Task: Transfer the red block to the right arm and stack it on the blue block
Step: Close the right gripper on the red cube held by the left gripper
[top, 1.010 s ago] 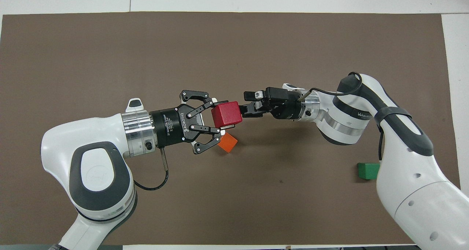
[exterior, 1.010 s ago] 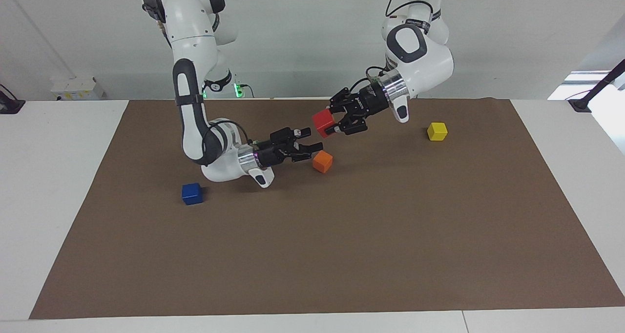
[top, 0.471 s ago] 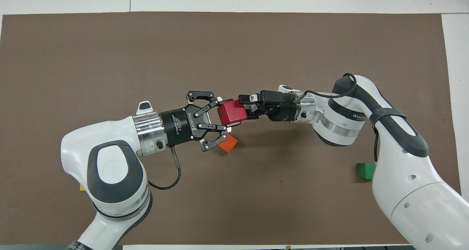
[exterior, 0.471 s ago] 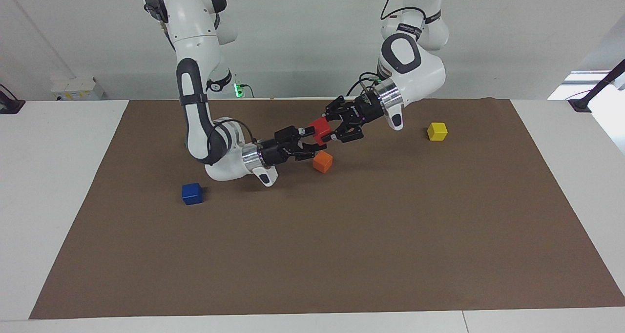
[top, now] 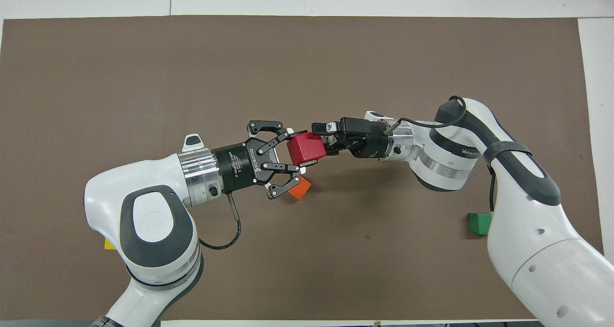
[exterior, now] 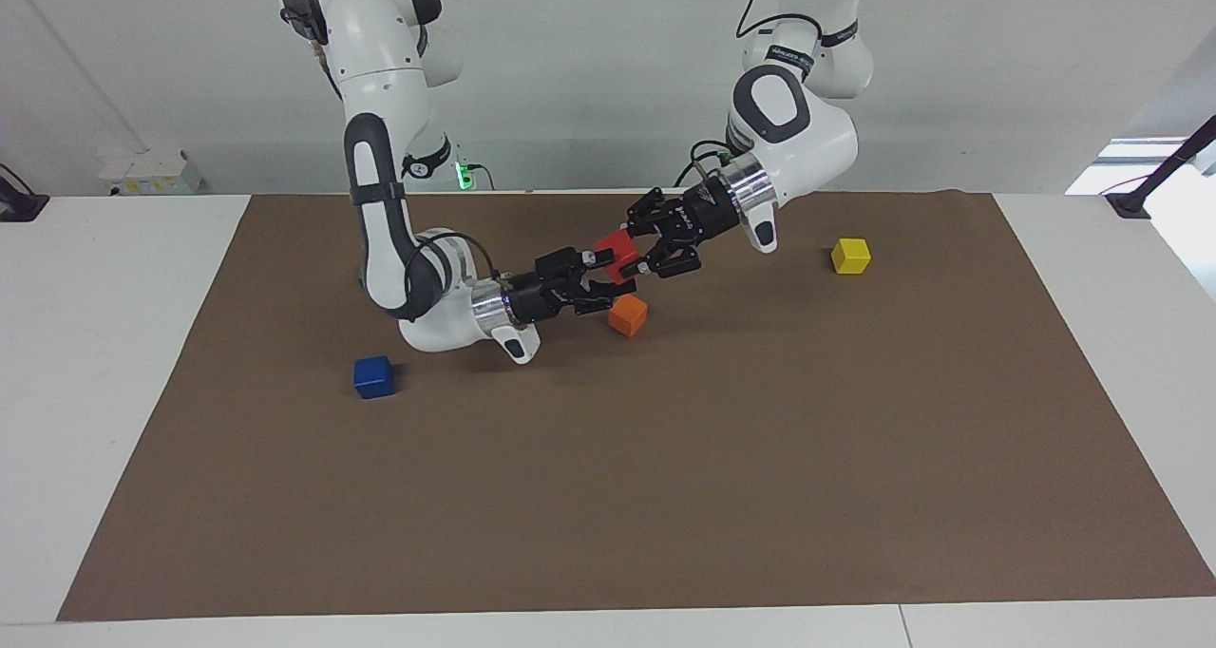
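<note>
My left gripper point(exterior: 624, 251) is shut on the red block point(exterior: 616, 247) and holds it in the air over the brown mat, above the orange cube point(exterior: 628, 315). My right gripper point(exterior: 606, 276) has come up to the block from the right arm's end, and its fingers look spread on either side of it. In the overhead view the red block point(top: 306, 148) sits between the left gripper point(top: 298, 150) and the right gripper point(top: 322, 139). The blue block point(exterior: 373, 377) rests on the mat under the right arm's elbow. It is hidden in the overhead view.
The orange cube point(top: 299, 188) lies on the mat point(exterior: 665, 486) just below the two grippers. A yellow cube point(exterior: 850, 256) sits toward the left arm's end. A green cube point(top: 479, 223) sits beside the right arm, near the robots.
Both grippers moved toward each other. The left gripper brought the red block lower and toward the right arm, and the right gripper's fingers now flank it.
</note>
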Controlling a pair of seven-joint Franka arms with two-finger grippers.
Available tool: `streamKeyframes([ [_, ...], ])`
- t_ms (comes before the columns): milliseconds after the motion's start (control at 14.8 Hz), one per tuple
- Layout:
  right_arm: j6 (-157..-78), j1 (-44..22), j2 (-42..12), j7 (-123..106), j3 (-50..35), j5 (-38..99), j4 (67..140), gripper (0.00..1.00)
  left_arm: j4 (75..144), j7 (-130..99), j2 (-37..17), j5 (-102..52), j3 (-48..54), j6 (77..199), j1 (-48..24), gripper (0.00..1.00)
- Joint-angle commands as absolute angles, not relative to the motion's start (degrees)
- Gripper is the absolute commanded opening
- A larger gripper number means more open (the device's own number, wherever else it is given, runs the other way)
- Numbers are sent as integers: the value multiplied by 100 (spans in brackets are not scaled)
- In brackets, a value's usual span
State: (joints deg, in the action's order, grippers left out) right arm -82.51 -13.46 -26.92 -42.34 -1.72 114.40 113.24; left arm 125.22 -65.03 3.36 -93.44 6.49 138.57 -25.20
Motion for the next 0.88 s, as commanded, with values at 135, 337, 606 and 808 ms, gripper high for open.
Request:
streamKeyframes([
  [135, -8385, -1371, -2698, -4412, -193, 11566, 11347, 73, 12525, -6346, 334, -9519, 580, 13966, -2628, 0],
  [337, -8394, -1371, -2681, -4403, -193, 11566, 11347, 32, 12542, -6346, 343, -9519, 580, 13957, -2619, 0],
  [606, -8499, -1354, -2637, -4324, -193, 11558, 11347, 0, 12542, -6354, 343, -9519, 580, 13948, -2602, 0],
  [808, -8517, -1336, -2575, -4185, -185, 11549, 11347, 0, 12516, -6337, 334, -9519, 571, 14036, -2593, 0],
])
